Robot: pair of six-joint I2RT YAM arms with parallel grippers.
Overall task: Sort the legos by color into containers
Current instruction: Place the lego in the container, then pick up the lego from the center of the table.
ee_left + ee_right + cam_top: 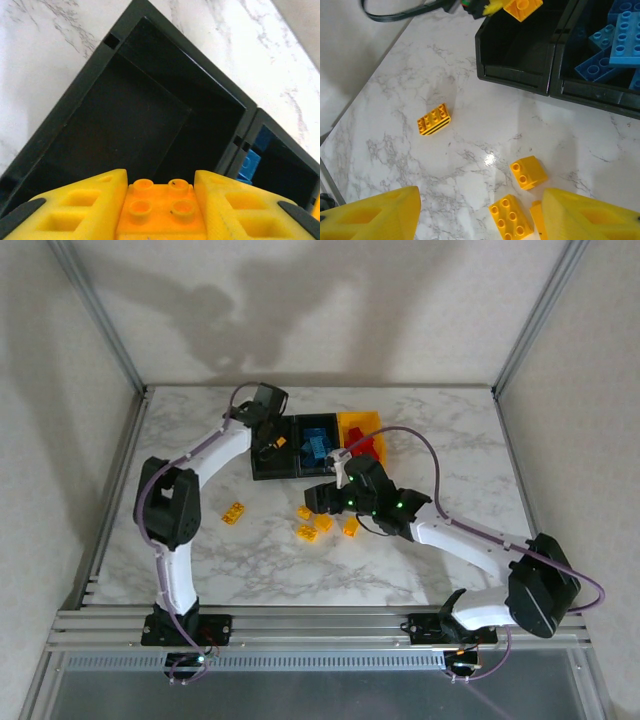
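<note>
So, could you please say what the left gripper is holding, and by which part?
The left gripper pinches a yellow brick by its opposite sides.

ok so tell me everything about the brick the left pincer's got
A glossy orange-yellow plastic brick with four round studs in a square, studs facing the wrist camera. It sits clamped between the left pincer's yellow fingers, which touch both its sides. It hangs over the empty left-hand black bin, apparently clear of it.

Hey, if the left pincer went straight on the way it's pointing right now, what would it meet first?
Probably the bare floor of the empty black bin: the left pincer, gripping a yellow brick, points into it with nothing in between. Depth is hard to judge, so the far wall is possible.
</note>
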